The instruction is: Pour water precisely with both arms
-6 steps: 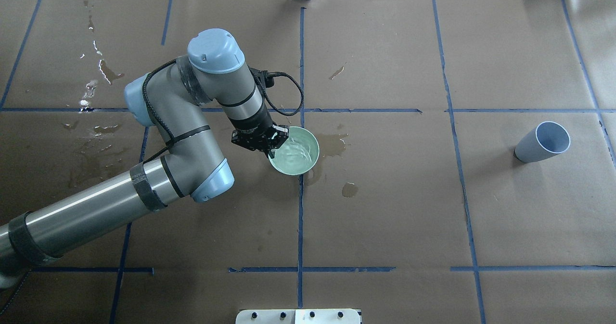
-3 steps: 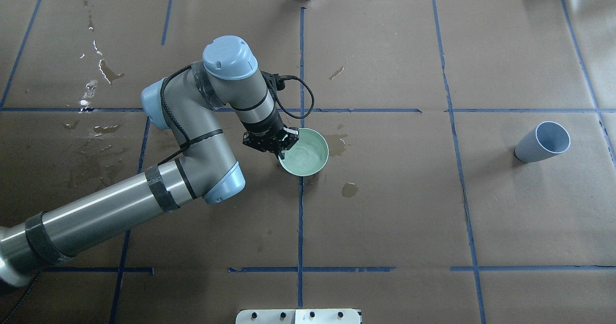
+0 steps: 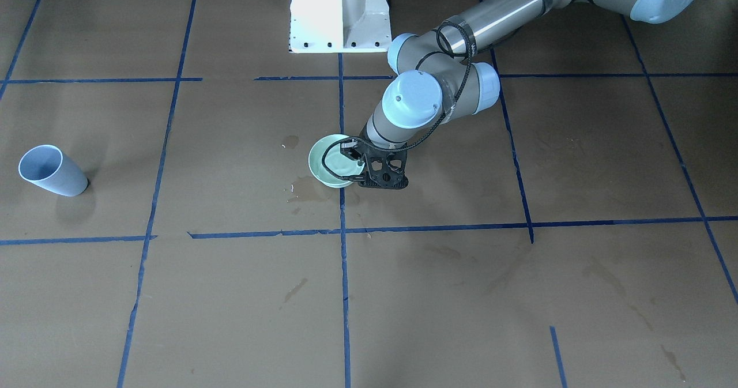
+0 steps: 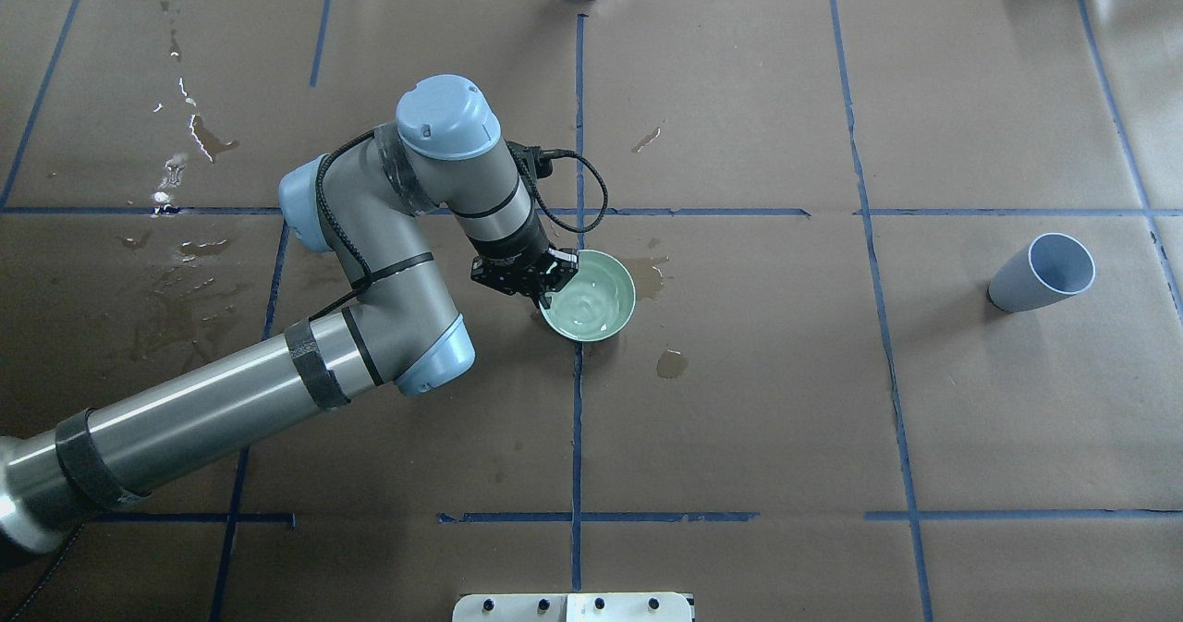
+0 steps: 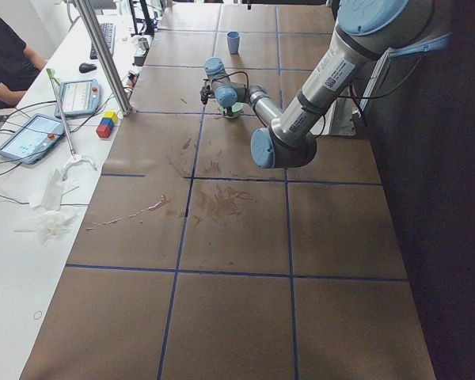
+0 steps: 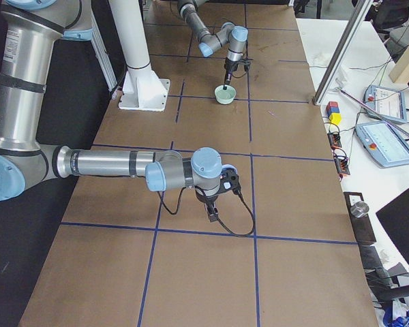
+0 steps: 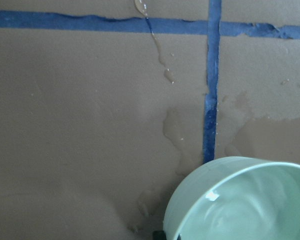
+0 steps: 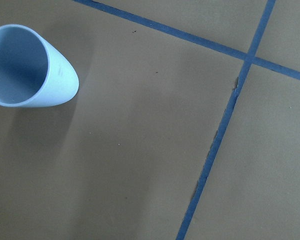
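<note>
A pale green bowl (image 4: 591, 297) sits near the table's centre and holds water (image 4: 584, 308), a glossy sheen with ripples. My left gripper (image 4: 545, 291) is shut on the bowl's left rim; this also shows in the front view (image 3: 369, 172). The left wrist view shows the bowl (image 7: 190, 210) and the water (image 7: 250, 212) at the bottom right. I cannot tell whether the bowl touches the table. A light blue cup (image 4: 1042, 274) stands upright at the far right, apart from both arms. My right gripper (image 6: 211, 208) shows only in the right side view; I cannot tell if it is open. The right wrist view shows the cup (image 8: 30, 67).
Wet stains lie beside the bowl (image 4: 647, 278) and just in front of it (image 4: 672, 363), with more on the left side (image 4: 176, 271). The white pedestal (image 3: 340, 13) stands at the robot's side. Coloured blocks (image 5: 105, 125) and tablets (image 5: 32, 136) are off the paper.
My left arm has carried the bowl a little to the right, still gripped at the rim. The water ripples. The blue cup has not moved.
</note>
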### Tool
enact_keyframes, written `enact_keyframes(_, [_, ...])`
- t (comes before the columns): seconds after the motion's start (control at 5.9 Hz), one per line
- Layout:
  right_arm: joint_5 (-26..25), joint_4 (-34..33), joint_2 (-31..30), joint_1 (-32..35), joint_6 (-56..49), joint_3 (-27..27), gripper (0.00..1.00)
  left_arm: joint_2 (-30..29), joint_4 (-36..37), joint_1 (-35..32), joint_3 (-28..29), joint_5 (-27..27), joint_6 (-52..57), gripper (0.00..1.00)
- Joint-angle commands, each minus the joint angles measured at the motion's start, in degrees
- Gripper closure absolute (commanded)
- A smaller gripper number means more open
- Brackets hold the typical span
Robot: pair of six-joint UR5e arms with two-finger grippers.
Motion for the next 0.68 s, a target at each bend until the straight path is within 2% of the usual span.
enact_keyframes(0.0, [0.01,0.00,0.00,0.00,0.00,0.00,0.00,0.25,-0.37,0.34,0.02,-0.08,0.09,0.73])
enact_keyframes(0.17, [0.01,0.09,0.09,0.00,0.26,0.18,0.00,0.69,-0.37,0.34,-0.33,-0.08,0.18,0.59])
enact_keyframes(0.34, [-0.26,0.09,0.09,-0.09,3.05,2.27,0.00,1.39,-1.41,-0.44,-1.98,-0.08,0.00,0.51])
enact_keyframes(0.51, [0.00,0.00,0.01,-0.96,10.65,5.33,0.00,3.22,-1.34,-1.76,-6.26,-0.08,-0.09,0.30])
